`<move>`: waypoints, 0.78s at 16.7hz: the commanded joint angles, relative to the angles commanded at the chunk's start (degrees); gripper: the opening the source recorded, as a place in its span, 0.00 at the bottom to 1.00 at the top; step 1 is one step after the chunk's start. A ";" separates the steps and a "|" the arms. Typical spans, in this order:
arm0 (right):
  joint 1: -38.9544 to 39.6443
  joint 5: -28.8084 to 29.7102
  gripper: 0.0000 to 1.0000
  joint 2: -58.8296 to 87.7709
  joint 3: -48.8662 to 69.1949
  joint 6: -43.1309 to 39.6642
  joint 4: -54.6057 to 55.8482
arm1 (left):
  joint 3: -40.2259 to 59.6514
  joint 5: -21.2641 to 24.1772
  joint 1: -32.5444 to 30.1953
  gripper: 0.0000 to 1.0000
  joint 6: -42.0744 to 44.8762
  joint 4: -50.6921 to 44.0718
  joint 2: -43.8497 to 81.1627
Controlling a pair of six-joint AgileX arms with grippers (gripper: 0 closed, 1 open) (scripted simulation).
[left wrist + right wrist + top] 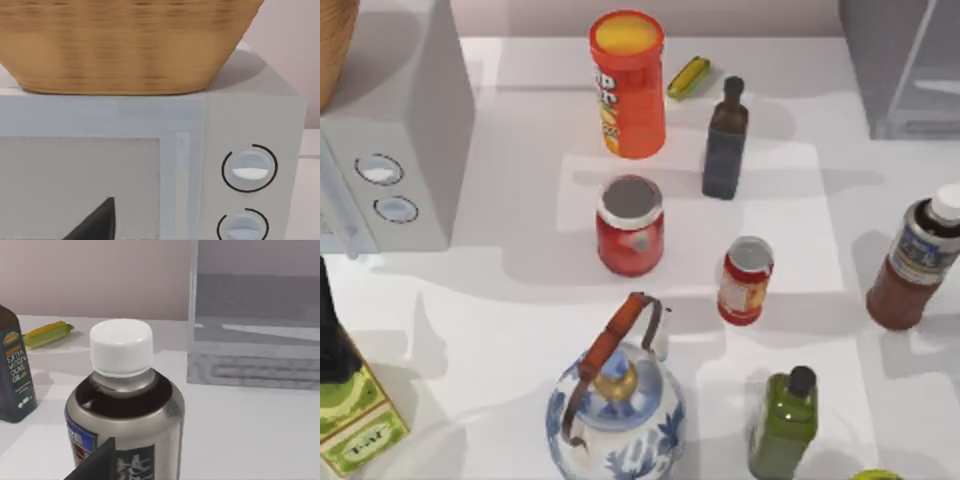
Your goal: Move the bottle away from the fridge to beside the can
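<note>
1. The bottle (917, 262) stood upright at the table's (520, 310) right edge, in front of the fridge (905, 65) but apart from it, its long axis vertical and its white cap on top.
2. The can (745, 281) stood upright to the bottle's left, near the middle of the table, with bare table between the two.
3. In the right wrist view the bottle (125, 410) sat close ahead of the right end effector (95, 462), cap nearest the camera; I judged the right arm much the nearer one for the grasp.
4. Only a dark fingertip showed of that end effector, so I could not tell whether it was wide or narrow; it held nothing visible.
5. The left end effector (92, 222) hung at the microwave (150, 165), well away, its spread likewise unreadable.
6. The move would carry the bottle leftward to the can
</note>
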 joint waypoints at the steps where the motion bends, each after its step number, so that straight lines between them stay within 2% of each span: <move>1: -1.33 -0.90 1.00 -4.77 -0.07 -0.03 -4.63 | 0.00 0.00 0.00 1.00 0.00 0.00 0.00; 7: -7.05 -2.84 1.00 -26.25 1.94 -0.71 -24.51 | 0.00 0.00 0.00 1.00 0.00 0.00 0.00; 13: -7.94 -2.58 1.00 -30.38 3.48 -1.03 -27.49 | 0.00 0.00 0.00 1.00 0.00 0.00 0.00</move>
